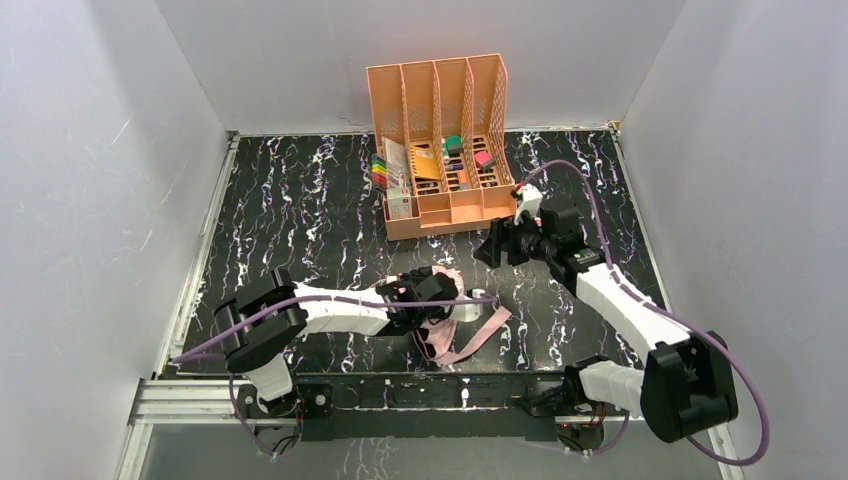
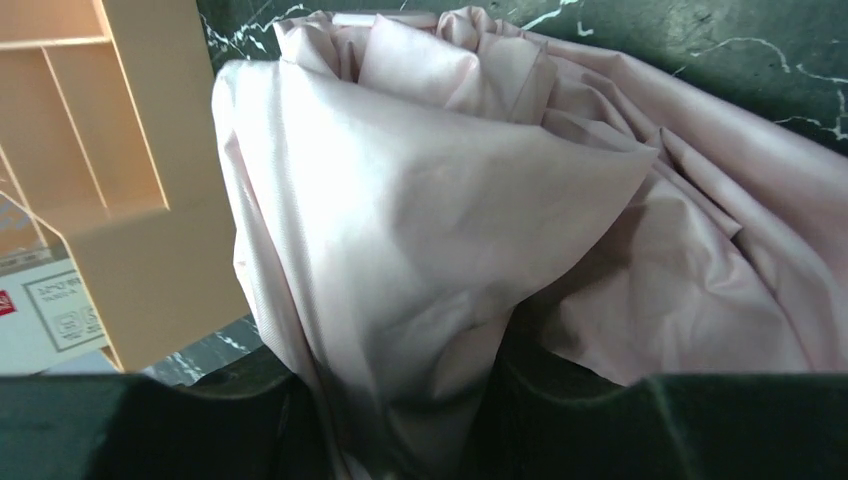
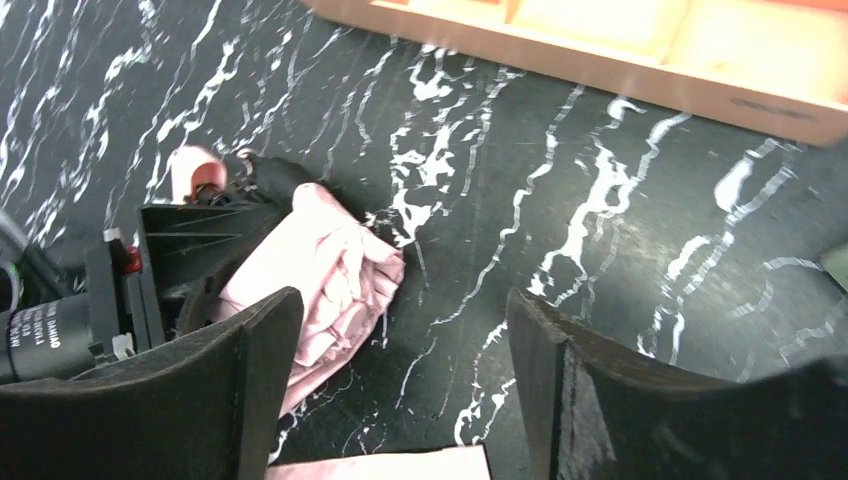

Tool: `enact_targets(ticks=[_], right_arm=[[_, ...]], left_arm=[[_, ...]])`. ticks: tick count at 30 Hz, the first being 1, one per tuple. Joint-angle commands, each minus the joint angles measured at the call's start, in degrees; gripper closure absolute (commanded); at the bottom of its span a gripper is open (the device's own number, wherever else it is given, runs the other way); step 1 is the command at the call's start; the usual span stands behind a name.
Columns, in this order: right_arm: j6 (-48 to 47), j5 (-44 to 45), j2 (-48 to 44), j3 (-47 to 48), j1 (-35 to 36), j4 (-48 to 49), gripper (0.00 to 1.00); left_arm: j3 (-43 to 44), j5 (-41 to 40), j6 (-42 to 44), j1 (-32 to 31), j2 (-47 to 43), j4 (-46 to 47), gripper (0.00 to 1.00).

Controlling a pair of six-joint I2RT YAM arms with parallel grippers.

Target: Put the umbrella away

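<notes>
So the umbrella (image 1: 452,322) is sitting low on the black marbled tabletop (image 1: 300,200), close to the near edge and roughly in the middle between the two arms. It's mostly a crumpled pale pink bundle, with a pink strap (image 1: 482,333) trailing off to the right. The left pincer (image 1: 432,300) is right on top of it, and in the left wrist view a fold of the pink fabric (image 2: 420,230) runs down between its fingers, so it looks clenched on the umbrella.

The right pincer (image 1: 497,246) hangs above the tabletop, just in front of the orange desk organiser (image 1: 440,150) and apart from the umbrella. Its fingers (image 3: 255,370) are spread wide, gripping nothing; bare tabletop and some pink fabric show between them, with the bundle (image 3: 330,270) partly off to the side.

The organiser stands at the far end, with small colourful bits in its tray.
</notes>
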Motion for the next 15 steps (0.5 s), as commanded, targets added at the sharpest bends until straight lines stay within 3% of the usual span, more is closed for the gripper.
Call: enact_targets(ticks=[1, 6, 15], right_arm=[[-9.2, -12.4, 5.4, 5.9, -0.1, -1.5, 0.15], [-11.9, -21.6, 12.1, 10.3, 0.2, -4.2, 0.07], [-18.2, -20.9, 19.3, 14.3, 4.3, -11.4, 0.03]], left_arm=[[-2.8, -1.5, 6.0, -2.3, 0.7, 4.4, 0.77], [-4.9, -3.1, 9.5, -3.7, 1.7, 8.0, 0.78], [-6.9, -3.3, 10.4, -4.3, 0.8, 10.7, 0.77]])
